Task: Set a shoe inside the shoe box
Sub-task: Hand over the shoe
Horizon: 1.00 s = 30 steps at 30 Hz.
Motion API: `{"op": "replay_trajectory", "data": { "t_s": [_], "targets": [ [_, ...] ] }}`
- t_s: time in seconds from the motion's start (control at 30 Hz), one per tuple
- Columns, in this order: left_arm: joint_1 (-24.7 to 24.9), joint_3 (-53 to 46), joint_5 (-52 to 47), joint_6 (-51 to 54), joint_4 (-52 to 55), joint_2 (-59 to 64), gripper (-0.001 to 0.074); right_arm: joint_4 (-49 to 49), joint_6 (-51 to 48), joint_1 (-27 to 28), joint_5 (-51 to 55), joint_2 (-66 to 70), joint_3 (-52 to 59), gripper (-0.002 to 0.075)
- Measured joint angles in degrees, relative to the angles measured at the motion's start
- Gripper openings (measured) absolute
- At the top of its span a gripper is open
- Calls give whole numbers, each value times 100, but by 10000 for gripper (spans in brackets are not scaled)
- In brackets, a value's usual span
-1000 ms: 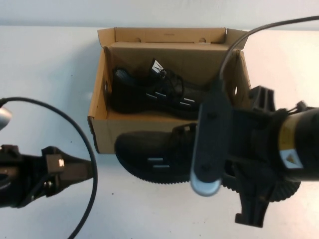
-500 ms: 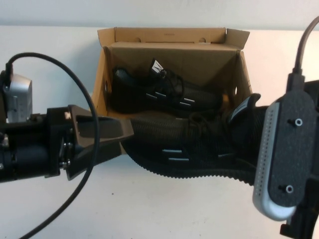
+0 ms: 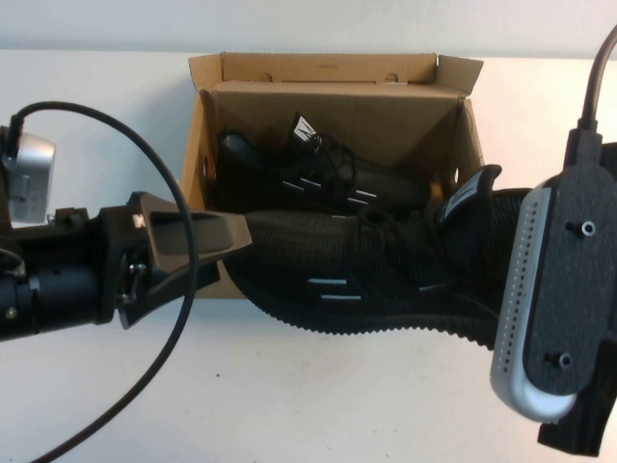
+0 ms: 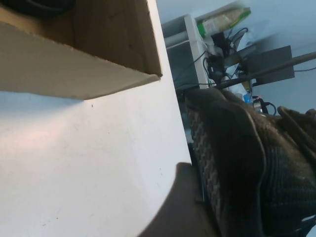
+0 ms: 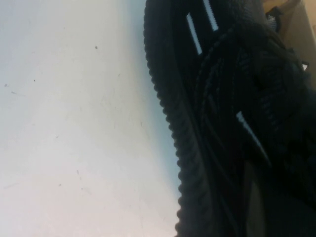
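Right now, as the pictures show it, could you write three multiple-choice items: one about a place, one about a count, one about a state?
1. Where is the shoe that the arms carry?
A. lifted at the shoe box's near wall
B. lying flat inside the box
C. on the table behind the box

2. How many black sneakers show in the high view?
A. one
B. two
C. three

3. How is the box lid?
A. shut
B. torn off
C. open, flap standing at the far side

Key: 1 A, it hangs between the left gripper at its toe and the right gripper at its heel, hidden behind that arm's camera. 2 B, the second sneaker lies inside the box. 3 C, the inside is visible.
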<state>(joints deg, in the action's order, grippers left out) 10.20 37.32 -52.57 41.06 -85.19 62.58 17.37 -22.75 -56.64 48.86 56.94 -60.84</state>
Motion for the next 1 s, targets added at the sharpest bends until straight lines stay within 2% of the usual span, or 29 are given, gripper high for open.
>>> {"op": "replay_trajectory", "data": {
  "t_s": [0.17, 0.27, 1.0],
  "targets": [
    [0, 0, 0, -168, 0, 0, 620, 0, 0, 0, -84, 0, 0, -4],
    [0, 0, 0, -252, -11, 0, 647, -10, 0, 0, -195, 0, 0, -4],
    [0, 0, -80, -291, -509, 255, 657, -167, 0, 0, -539, 0, 0, -4]
  ]
}}
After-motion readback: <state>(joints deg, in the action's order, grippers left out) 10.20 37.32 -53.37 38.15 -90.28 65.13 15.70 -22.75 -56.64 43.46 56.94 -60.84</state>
